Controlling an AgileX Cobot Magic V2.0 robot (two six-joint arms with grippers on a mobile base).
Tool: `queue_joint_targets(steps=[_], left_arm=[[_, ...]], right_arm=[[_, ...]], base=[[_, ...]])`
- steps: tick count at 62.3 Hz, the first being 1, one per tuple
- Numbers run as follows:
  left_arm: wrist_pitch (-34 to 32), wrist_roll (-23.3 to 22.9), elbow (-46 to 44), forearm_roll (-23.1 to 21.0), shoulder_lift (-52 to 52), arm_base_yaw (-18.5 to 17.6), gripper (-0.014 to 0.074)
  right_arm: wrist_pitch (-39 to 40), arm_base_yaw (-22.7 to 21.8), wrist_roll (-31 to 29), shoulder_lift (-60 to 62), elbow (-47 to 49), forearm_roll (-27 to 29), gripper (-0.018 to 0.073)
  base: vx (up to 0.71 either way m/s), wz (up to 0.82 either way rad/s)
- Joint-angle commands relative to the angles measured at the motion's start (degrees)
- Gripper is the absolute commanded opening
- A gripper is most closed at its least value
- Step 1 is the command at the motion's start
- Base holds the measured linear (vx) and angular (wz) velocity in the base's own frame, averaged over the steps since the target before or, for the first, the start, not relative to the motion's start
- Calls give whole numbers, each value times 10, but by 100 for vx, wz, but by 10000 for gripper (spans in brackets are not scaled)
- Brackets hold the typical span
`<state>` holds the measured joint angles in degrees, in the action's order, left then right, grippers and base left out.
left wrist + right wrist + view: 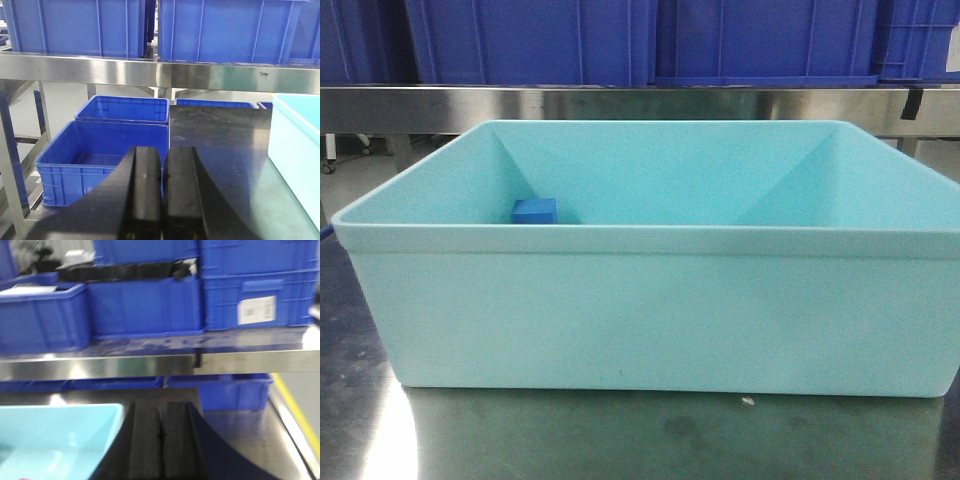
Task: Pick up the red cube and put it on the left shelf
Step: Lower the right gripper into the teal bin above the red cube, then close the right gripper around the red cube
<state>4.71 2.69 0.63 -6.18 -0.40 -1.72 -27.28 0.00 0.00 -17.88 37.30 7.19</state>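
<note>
We can't find the red cube in any view, so we can't tell where it sits. What does show is a blue cube (535, 211) inside the teal bin (640, 240), near its back-left corner and low behind the near rim. The bin rests on the steel surface (620, 440). Behind it runs a steel shelf (620, 105) w/ blue crates (530, 40) on top. Left gripper (163, 155): jaws closed to a thin slit, nothing btwn them, bin edge off to its right. Right gripper (160, 412): jaws pressed together, empty, bin corner to its left.
</note>
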Motion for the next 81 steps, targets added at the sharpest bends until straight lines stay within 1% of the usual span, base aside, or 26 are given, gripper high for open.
queue_joint_targets(steps=[1, 11, 15, 19, 22, 26, 29, 34, 37, 39, 41, 45, 51, 57, 70, 77, 81], left_arm=[[-52, -4, 14, -3, -8, -3, 102], [-52, -4, 14, -3, -8, -3, 102], [-52, -4, 14, -3, -8, -3, 102], [-52, -4, 14, -3, -8, -3, 102], [-52, -4, 14, -3, -8, -3, 102], [-52, -4, 14, -3, -8, -3, 102], [-52, -4, 14, -3, -8, -3, 102], [-52, -4, 14, -3, -8, -3, 102], [-52, -4, 14, -3, -8, -3, 102], [-52, -4, 14, -3, -8, -3, 102], [-52, -4, 14, -3, -8, -3, 102], [-52, -4, 14, -3, -8, -3, 102], [-52, -4, 14, -3, -8, -3, 102], [-52, -4, 14, -3, -8, -3, 102], [-52, -4, 14, -3, -8, -3, 102], [-52, -4, 14, -3, -8, -3, 102], [-52, -4, 14, -3, -8, -3, 102]], right_arm=[[-3, 36, -6, -67, 82, 5, 60], [-97, 116, -7, -184, 197, 5, 62], [-119, 145, -7, -231, 236, 10, 88], [-127, 175, -7, -276, 274, 16, 167], [-128, 202, -7, -313, 300, 20, 252], [-128, 233, -7, -353, 326, 22, 344], [-128, 257, -7, -390, 344, 25, 397], [-128, 293, -6, -439, 366, 29, 440], [-128, 311, -4, -469, 378, 35, 441], [-128, 321, 10, -490, 385, 39, 441], [-129, 328, 25, -508, 390, 40, 441], [-131, 339, 77, -549, 400, 41, 441], [-134, 344, 145, -600, 408, 41, 438], [-137, 344, 185, -640, 408, 41, 438], [-171, 344, 225, -705, 408, 19, 438], [-189, 344, 240, -725, 408, -13, 438], [-193, 344, 266, -733, 408, -36, 438]], base=[[0, 0], [0, 0], [0, 0], [0, 0], [0, 0], [0, 0], [0, 0], [0, 0], [0, 0], [0, 0], [0, 0], [0, 0], [0, 0], [0, 0], [0, 0], [0, 0], [0, 0]])
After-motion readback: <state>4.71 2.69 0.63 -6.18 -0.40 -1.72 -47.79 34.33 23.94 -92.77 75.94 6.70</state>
